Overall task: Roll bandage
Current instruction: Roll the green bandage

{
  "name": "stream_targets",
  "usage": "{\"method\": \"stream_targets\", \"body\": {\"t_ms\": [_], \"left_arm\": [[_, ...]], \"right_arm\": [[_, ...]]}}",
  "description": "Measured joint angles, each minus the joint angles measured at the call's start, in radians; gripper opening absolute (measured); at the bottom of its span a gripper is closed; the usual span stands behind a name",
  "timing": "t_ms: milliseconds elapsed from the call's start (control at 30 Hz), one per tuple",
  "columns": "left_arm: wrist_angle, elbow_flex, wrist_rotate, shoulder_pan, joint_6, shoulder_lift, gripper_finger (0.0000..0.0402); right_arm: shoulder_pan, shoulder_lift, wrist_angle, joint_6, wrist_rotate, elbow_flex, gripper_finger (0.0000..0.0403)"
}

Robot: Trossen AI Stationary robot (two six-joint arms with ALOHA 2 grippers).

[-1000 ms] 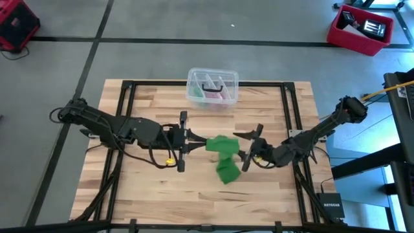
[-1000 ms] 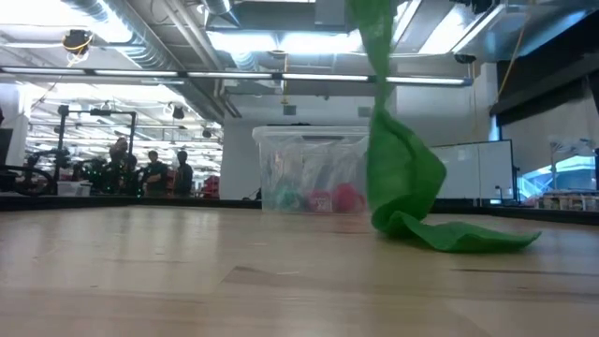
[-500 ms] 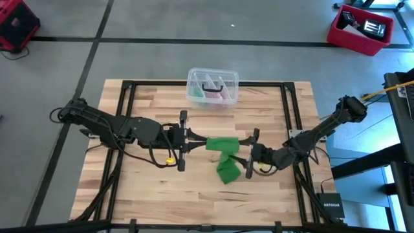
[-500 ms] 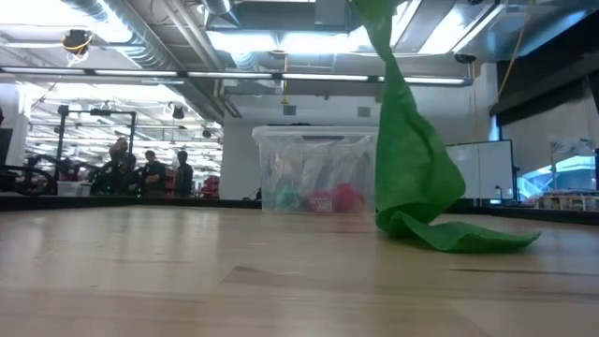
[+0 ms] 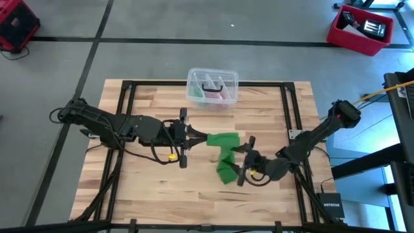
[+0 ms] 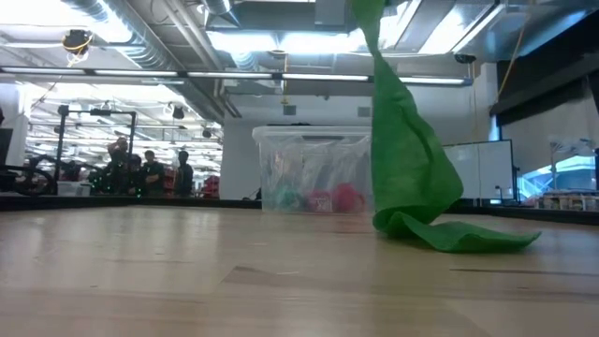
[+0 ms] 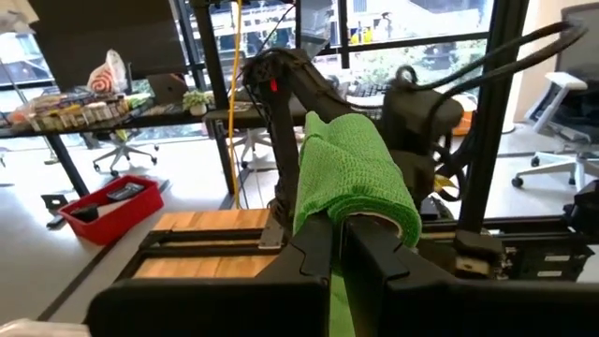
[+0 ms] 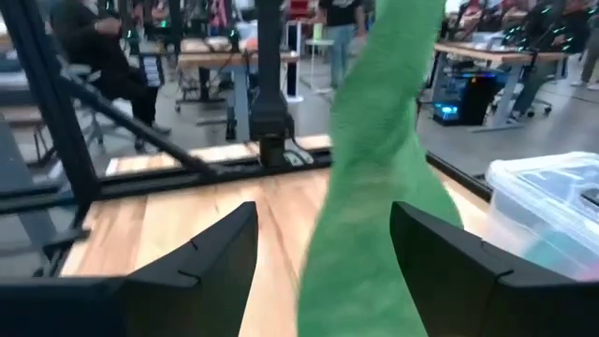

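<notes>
The bandage (image 5: 224, 140) is a bright green fabric strip. Its upper end is wound into a roll (image 7: 356, 178) at the tips of my left gripper (image 5: 197, 138), which is shut on it above the table's middle. From there the strip (image 6: 404, 154) hangs down, and its lower end (image 6: 459, 236) lies crumpled on the wood. My right gripper (image 5: 244, 162) is open. Its two fingers stand on either side of the hanging strip (image 8: 374, 206); I cannot tell whether they touch it. My left gripper holds the bandage's rolled upper end (image 7: 370, 208), which wraps around its shut fingertips (image 7: 314, 245). The fingers lie level and point toward the table's right edge. The roll is lifted clear, the free strip hangs slack below it, and the tail lies on the table.
A clear plastic box (image 5: 212, 87) with pink and dark items stands at the table's far edge, behind the bandage. A black frame (image 5: 126, 110) runs along the table's sides. Bare wood lies near the front edge. People stand in the room beyond.
My right gripper has moved toward the table's near edge and a little left, staying open, and now straddles the hanging strip. In the low view the hanging part of the bandage has spread wider; its tail has stayed on the table.
</notes>
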Motion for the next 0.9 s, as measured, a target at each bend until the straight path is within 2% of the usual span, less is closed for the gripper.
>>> {"method": "stream_targets", "body": {"t_ms": [67,167,233,300,400,467,600,733,833,900], "left_arm": [[0.000,0.000,0.000,0.005,-0.003,0.000,0.0002],[0.000,0.000,0.000,0.009,-0.003,0.000,0.0002],[0.000,0.000,0.000,0.007,-0.004,0.000,0.0002],[0.001,0.000,0.008,0.002,-0.014,0.000,0.0002],[0.009,0.000,0.063,0.000,-0.020,0.000,0.0002],[0.012,0.000,0.085,-0.006,-0.020,0.000,0.0002],[0.007,0.000,0.087,-0.018,0.005,0.000,0.0002],[0.006,0.000,0.091,-0.032,0.024,0.000,0.0002],[0.002,0.000,0.152,-0.053,0.030,0.000,0.0002],[-0.011,0.000,0.220,-0.074,0.038,0.000,0.0002]], "right_arm": [[0.000,0.034,0.058,-0.024,0.055,0.000,0.0243],[-0.017,0.064,0.078,-0.058,0.208,0.000,0.0243],[-0.047,0.065,0.075,-0.103,0.254,0.000,0.0243],[-0.083,0.064,0.080,-0.145,0.200,0.000,0.0243],[-0.129,0.064,0.100,-0.278,0.039,0.000,0.0243],[-0.140,0.064,0.125,-0.374,-0.010,0.002,0.0234],[-0.129,0.054,0.129,-0.514,0.019,0.052,0.0183],[-0.115,0.045,0.124,-0.637,0.038,0.093,0.0103],[-0.115,0.045,0.121,-0.721,0.077,0.100,0.0026],[-0.118,0.044,0.113,-0.756,0.098,0.100,0.0012]]}}
